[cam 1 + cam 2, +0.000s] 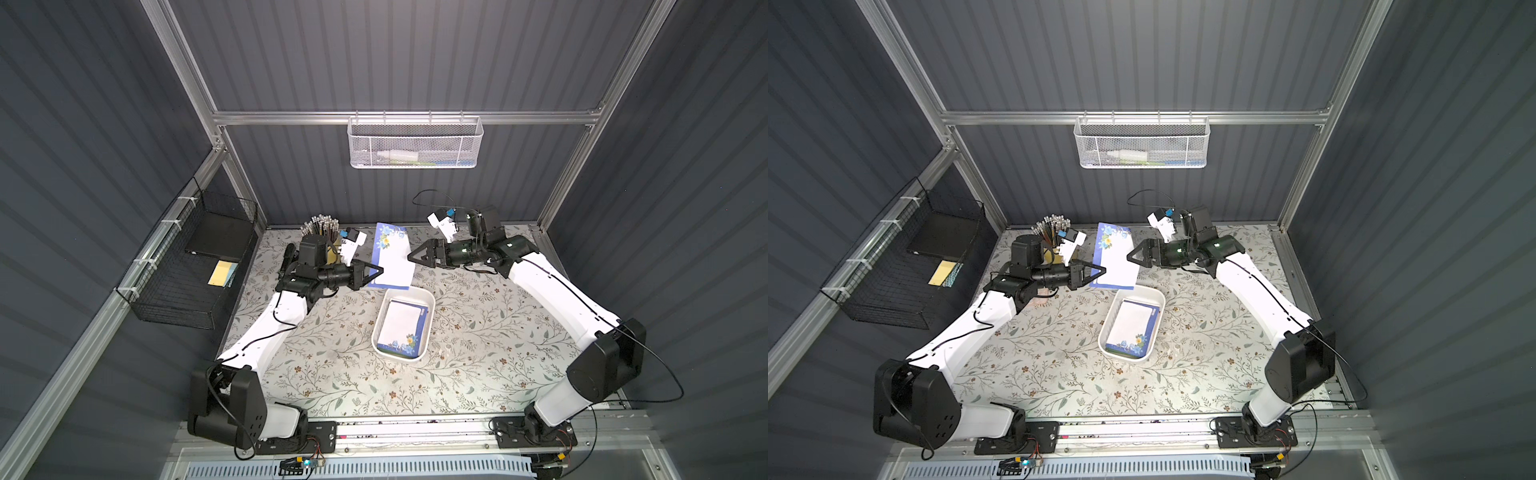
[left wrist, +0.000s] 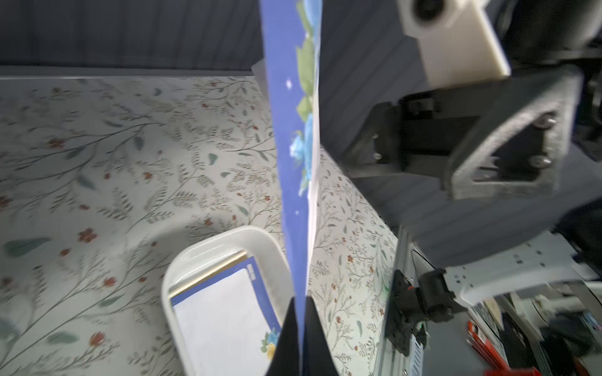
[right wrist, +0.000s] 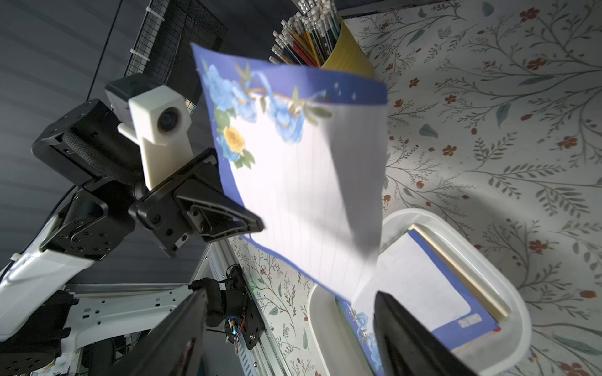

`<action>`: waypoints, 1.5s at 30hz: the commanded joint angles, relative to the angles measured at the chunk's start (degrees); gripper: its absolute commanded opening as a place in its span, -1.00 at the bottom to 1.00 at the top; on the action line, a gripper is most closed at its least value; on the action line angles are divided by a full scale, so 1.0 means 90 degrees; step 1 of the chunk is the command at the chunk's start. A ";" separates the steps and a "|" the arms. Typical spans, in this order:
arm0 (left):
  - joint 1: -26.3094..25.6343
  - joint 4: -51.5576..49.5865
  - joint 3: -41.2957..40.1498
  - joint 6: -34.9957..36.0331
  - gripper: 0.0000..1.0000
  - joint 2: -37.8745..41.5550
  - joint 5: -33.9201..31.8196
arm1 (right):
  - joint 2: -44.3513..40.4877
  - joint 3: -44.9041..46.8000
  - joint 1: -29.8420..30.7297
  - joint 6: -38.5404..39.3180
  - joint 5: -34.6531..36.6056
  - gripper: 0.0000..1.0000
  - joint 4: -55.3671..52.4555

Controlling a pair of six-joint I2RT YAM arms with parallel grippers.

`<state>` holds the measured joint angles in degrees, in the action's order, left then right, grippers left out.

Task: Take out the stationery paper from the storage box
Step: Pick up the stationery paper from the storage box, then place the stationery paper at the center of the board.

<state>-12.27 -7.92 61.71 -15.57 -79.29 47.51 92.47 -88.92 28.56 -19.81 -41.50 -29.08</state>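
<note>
Left fingers [image 2: 316, 338] clamped one blue-bordered stationery paper [image 1: 395, 257] sheet above the table [image 1: 332, 374], keeping it clear of the storage box [image 1: 376, 334] where more lay; right fingers [image 3: 413, 338] stood apart, seemingly just off its edge.

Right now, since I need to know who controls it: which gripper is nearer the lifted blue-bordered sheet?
Left. The left gripper is shut on one edge of the lifted sheet; the right gripper stands open beside its opposite edge, not gripping it.
</note>
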 commanded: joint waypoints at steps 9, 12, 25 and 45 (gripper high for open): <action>0.1646 -0.0253 -0.0382 -0.0196 -1.00 -0.0884 -0.0837 | -0.0005 0.0044 0.0011 0.0228 0.0285 0.68 -0.0203; 0.1647 0.0044 -0.0514 -0.0230 -1.00 -0.1127 -0.0295 | -0.0010 0.0073 0.0005 0.0248 0.0333 0.69 -0.0234; 0.1647 -0.0488 -0.1362 0.0269 -1.00 -0.0875 0.0102 | 0.0234 0.0070 0.0011 0.0098 0.0132 0.68 -0.0012; 0.1638 -0.2262 -0.0779 -0.0169 0.59 -0.2365 -0.3694 | 0.0335 0.0192 0.0035 0.0033 0.0062 0.69 0.0015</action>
<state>2.66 -21.74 54.89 -16.56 -98.08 23.42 95.44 -87.46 28.58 -19.51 -40.27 -29.61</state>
